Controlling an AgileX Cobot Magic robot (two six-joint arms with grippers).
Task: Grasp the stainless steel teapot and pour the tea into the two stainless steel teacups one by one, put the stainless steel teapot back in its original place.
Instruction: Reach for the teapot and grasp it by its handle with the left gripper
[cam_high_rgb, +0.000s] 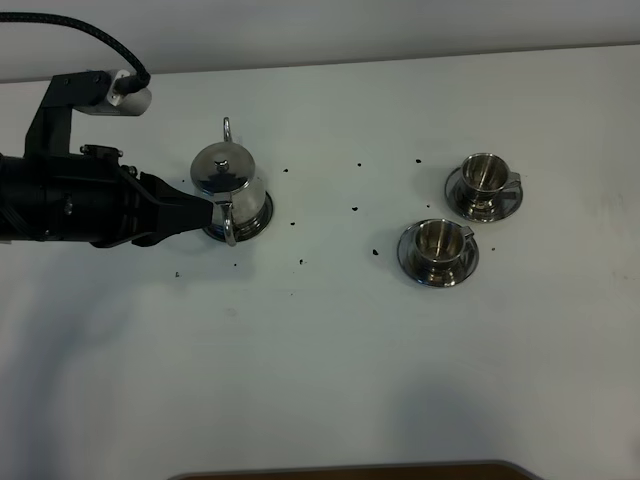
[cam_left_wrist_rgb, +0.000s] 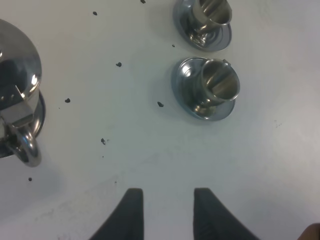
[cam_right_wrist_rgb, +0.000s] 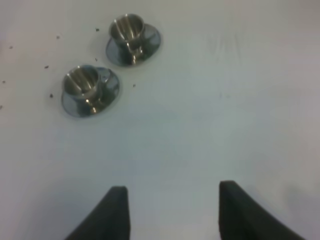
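The stainless steel teapot (cam_high_rgb: 228, 178) stands upright on its round steel coaster, the original place (cam_high_rgb: 263, 214), left of the table's middle. Its loop handle (cam_high_rgb: 229, 225) faces the front. My left gripper (cam_high_rgb: 207, 213) sits just left of that handle. In the left wrist view the gripper (cam_left_wrist_rgb: 167, 191) is open with only bare table between its fingers, and the teapot (cam_left_wrist_rgb: 16, 85) and its handle (cam_left_wrist_rgb: 28, 147) lie off to one side. The two stainless steel teacups (cam_high_rgb: 485, 180) (cam_high_rgb: 438, 245) stand on saucers at the right. My right gripper (cam_right_wrist_rgb: 173, 186) is open and holds nothing.
Small dark specks (cam_high_rgb: 355, 209) are scattered on the white table between the teapot and the cups. A brown edge (cam_high_rgb: 350, 470) shows beyond the table's front. The right arm is outside the exterior high view.
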